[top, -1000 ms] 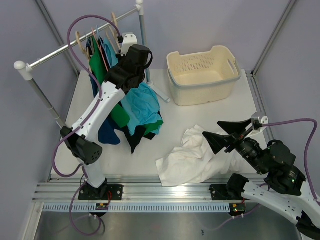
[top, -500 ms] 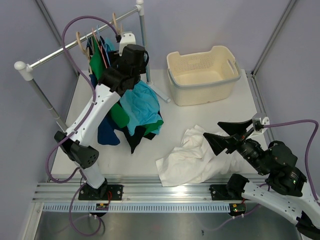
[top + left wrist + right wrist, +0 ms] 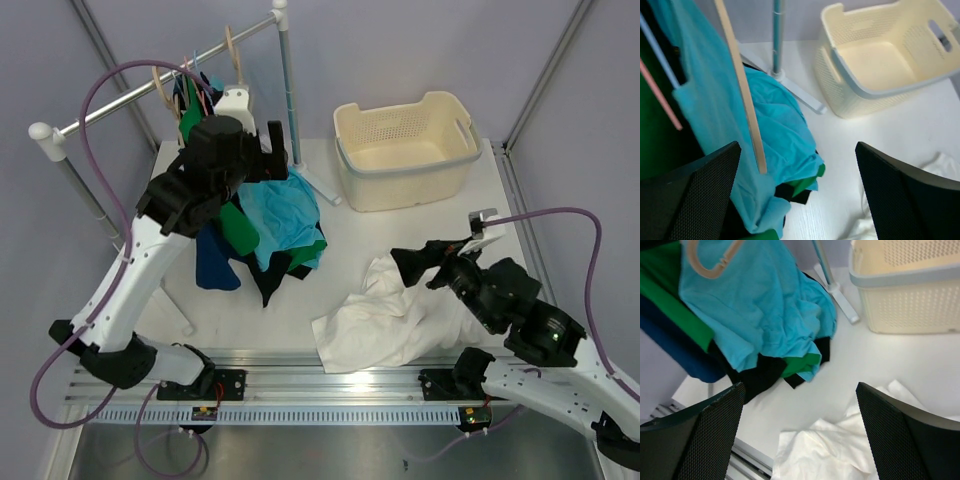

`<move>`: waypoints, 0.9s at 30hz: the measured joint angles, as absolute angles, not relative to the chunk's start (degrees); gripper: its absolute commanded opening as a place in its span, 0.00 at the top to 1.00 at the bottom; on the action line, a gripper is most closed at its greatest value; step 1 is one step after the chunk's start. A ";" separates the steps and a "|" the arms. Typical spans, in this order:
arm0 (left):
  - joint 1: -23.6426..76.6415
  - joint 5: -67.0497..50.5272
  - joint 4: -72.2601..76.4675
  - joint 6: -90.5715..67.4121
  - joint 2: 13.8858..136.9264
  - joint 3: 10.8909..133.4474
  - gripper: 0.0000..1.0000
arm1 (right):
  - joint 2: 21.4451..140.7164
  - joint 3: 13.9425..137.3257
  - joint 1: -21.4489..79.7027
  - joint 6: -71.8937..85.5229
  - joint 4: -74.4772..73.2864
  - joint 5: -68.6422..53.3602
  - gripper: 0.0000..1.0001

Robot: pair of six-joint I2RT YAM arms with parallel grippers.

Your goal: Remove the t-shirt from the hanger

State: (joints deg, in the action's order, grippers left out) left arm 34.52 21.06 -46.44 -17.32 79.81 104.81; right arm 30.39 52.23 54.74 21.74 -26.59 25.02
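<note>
- Gaping wide, the left claw (image 3: 796, 150) grips nothing, near the hanger (image 3: 742, 85).
- Right claw (image 3: 800, 387) stands spread apart, empty, above the t-shirt (image 3: 830, 450) crumpled on the surface (image 3: 880, 360).

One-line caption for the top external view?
White t-shirt lies crumpled on the table; the wooden hanger hangs on the rack.

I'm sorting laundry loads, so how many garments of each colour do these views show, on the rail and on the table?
white t-shirt: 1
light blue shirt: 1
green shirt: 1
dark blue garment: 1
black garment: 1
Total: 5, though folds on the rail may hide more.
</note>
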 measured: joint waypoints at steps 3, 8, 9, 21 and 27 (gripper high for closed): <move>37.47 18.35 -46.44 -17.19 76.71 101.08 0.01 | 34.74 52.42 54.74 25.71 -29.56 26.92 0.00; 45.54 16.47 -45.28 -16.99 74.48 95.00 0.01 | 38.30 51.77 54.74 33.28 -32.93 27.16 0.01; 47.33 16.29 -44.18 -17.15 73.80 92.68 0.01 | 38.59 51.07 54.74 35.00 -32.93 27.09 0.00; 57.36 19.53 -32.23 -20.49 63.48 66.87 0.01 | 51.92 38.87 54.74 56.34 -35.03 27.53 0.01; 57.49 18.65 -25.15 -20.99 61.67 59.05 0.01 | 56.31 33.19 54.74 70.59 -36.51 29.17 0.01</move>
